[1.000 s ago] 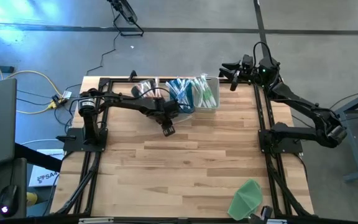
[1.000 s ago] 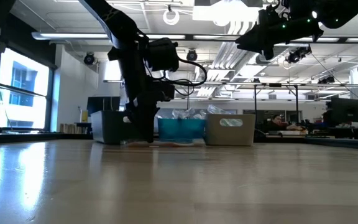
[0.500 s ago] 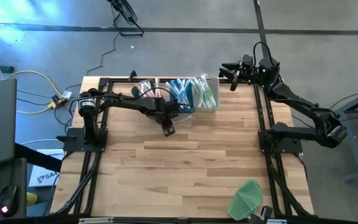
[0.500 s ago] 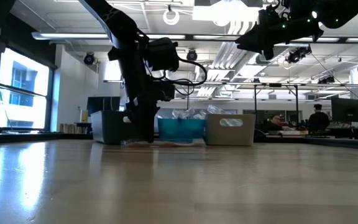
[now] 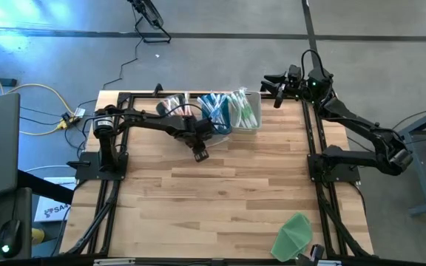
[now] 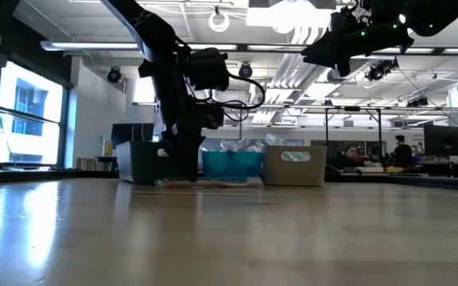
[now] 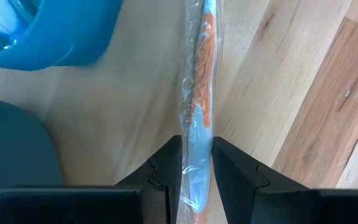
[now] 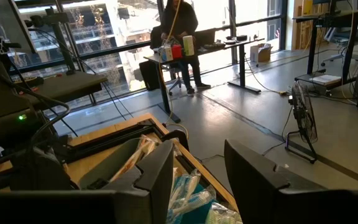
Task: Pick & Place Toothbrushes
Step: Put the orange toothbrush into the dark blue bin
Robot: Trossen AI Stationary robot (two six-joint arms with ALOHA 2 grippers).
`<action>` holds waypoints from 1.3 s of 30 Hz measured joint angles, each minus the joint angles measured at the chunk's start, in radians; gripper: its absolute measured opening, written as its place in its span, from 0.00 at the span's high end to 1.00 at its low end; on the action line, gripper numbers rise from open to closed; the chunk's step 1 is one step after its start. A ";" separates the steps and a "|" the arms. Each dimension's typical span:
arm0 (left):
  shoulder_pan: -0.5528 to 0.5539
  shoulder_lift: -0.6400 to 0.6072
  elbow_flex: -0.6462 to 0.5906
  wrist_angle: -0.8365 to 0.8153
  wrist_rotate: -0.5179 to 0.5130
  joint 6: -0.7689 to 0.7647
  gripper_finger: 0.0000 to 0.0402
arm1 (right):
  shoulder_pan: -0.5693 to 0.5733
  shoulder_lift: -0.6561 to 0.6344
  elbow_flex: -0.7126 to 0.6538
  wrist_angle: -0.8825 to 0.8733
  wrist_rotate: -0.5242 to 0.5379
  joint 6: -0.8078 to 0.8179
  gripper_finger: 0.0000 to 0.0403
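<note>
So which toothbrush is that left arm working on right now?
Look at the row of bins at the table's far edge. On the wood just in front of the blue bin lies one orange toothbrush in clear wrap, alone outside the bins, between the left gripper's jaws.

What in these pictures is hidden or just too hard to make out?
- Left wrist view: the orange toothbrush in clear wrap runs behind the left gripper; its near end is hidden.
- High view: the left arm covers that toothbrush and part of the blue bin.
- Low view: the bins' contents sit behind their walls.
- High view: toothbrushes too small to count.
</note>
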 joint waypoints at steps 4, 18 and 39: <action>0.000 0.000 0.001 0.004 0.002 -0.024 0.79 | 0.000 0.000 0.000 0.000 0.000 0.000 0.66; 0.001 -0.026 0.043 -0.035 0.008 -0.025 0.79 | 0.000 0.000 0.000 0.000 0.000 0.000 0.66; -0.048 -0.026 0.167 -0.099 -0.019 -0.303 0.79 | 0.000 0.000 0.000 0.001 0.000 -0.013 0.66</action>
